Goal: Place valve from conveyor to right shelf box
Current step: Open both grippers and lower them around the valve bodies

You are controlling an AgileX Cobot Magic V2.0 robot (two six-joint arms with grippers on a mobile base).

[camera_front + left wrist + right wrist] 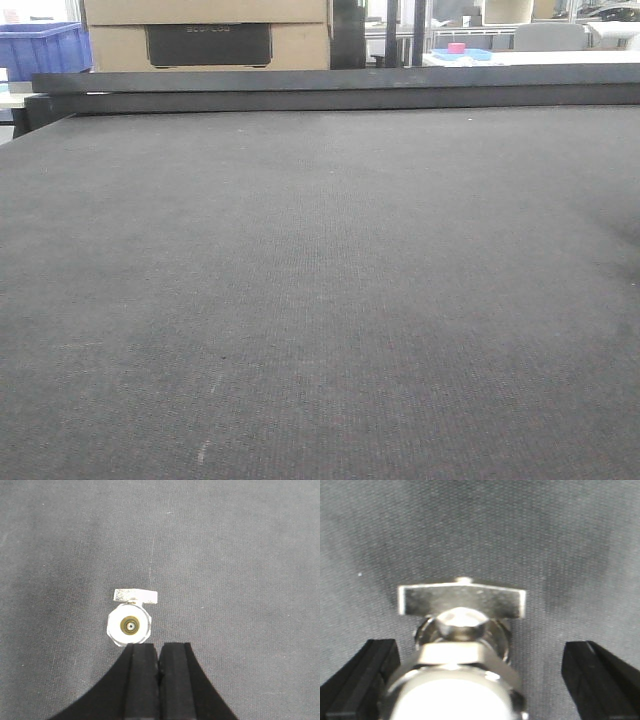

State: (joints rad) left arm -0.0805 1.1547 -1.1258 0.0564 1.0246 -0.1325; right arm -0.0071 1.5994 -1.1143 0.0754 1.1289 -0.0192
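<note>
The wide dark grey woven-fabric conveyor belt [320, 300] looks matt and finely rough, its tight weave marked by a few pale scuffs toward 7 o'clock in the front view. The long black rail [340, 92] at 12 o'clock is smooth with a dull sheen. The small silver metal valve [129, 622] is polished and glossy, its flat handle [461, 601] mirror-bright, a brass-coloured core in its round port. The left gripper [159, 652] has matt black, rubbery-looking pads [142, 680]; the fingers [362, 680] of the right gripper [480, 675] show fine ridges.
</note>
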